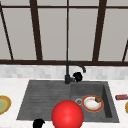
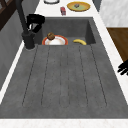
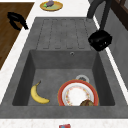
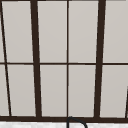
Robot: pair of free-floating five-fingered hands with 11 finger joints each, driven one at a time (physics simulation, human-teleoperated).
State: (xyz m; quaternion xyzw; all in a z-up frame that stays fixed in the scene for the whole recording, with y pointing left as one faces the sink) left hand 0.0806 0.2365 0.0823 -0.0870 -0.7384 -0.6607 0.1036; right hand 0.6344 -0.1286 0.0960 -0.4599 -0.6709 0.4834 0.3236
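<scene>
Beside the faucet (image 1: pixel 68 72) hovers the right hand (image 1: pixel 78 76); below, plate (image 1: pixel 92 103).

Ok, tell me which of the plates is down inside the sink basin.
The red-rimmed white plate, lying on the basin floor beside the banana with a brown lump of food on its edge. The yellow plates sit up on the counter, outside the sink.

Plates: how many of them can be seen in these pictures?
3. A red-rimmed plate lies in the sink basin; a yellow plate sits on the left counter; another plate sits on the right counter. More may be hidden.
</scene>
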